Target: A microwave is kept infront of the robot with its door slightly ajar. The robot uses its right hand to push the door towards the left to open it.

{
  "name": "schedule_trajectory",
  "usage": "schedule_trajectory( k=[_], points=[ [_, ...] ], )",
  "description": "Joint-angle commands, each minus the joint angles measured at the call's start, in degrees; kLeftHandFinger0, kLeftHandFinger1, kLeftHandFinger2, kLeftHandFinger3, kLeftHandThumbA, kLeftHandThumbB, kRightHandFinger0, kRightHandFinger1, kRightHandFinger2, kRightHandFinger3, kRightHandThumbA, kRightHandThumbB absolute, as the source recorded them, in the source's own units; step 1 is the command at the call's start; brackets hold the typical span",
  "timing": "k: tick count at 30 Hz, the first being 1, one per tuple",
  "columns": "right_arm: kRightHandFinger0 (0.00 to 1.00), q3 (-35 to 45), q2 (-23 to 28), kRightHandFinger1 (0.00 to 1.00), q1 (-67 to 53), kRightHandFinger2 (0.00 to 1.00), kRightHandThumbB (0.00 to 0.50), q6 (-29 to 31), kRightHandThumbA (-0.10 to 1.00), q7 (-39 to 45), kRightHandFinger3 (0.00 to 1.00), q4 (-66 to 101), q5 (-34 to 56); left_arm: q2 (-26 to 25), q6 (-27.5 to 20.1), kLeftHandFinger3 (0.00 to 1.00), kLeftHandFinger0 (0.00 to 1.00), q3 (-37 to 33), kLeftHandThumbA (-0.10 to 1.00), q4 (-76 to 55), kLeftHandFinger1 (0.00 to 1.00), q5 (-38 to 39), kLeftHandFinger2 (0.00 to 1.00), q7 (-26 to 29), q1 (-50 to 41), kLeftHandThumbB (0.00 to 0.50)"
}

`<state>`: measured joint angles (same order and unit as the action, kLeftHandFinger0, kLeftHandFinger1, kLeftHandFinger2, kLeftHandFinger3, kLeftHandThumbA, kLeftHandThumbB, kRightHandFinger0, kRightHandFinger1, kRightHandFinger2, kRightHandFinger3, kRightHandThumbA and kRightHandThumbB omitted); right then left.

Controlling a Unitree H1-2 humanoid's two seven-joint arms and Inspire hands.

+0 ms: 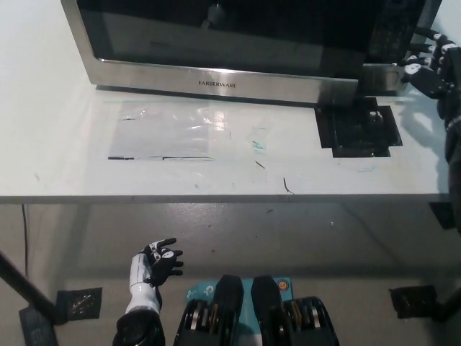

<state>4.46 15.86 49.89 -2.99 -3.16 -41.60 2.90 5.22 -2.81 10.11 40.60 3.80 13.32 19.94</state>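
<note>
The microwave [223, 43] is seen at the far side of the white surface [57, 151], its steel-framed door [216, 68] facing the robot. The door appears nearly flush with the body; only a slight step is visible at its right end beside the control panel [392, 36], so the opening is judged not yet begun.

The right robot hand [426, 66] is placed just beside the microwave's right front corner, fingers spread and nothing held. Whether it touches the casing cannot be told. It is judged that the hand must be brought behind the door's right edge before a push to the left can be made.

The left robot hand [155, 263] is held low, below the surface edge, loosely open and empty. Patches of tape [359, 130] are seen on the surface.
</note>
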Motion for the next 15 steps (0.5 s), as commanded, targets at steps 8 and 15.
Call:
schedule_trajectory(
  k=[8,15],
  points=[
    [0.29,-3.1,-3.4,0.49,7.3,0.65,0.202,5.7,0.15,-3.1,0.82,-4.3,-4.7,-0.3,0.0,0.45,0.37,-1.7,0.09,-0.7,0.34,-1.4,0.37,0.7,1.1,0.0],
    [0.28,-2.9,-4.7,0.46,7.9,0.61,0.215,5.9,0.17,-3.8,0.79,-4.7,-4.5,-0.3,-0.6,0.41,0.33,-1.5,0.05,0.2,0.3,-1.0,0.33,0.8,1.6,0.0]
  ],
)
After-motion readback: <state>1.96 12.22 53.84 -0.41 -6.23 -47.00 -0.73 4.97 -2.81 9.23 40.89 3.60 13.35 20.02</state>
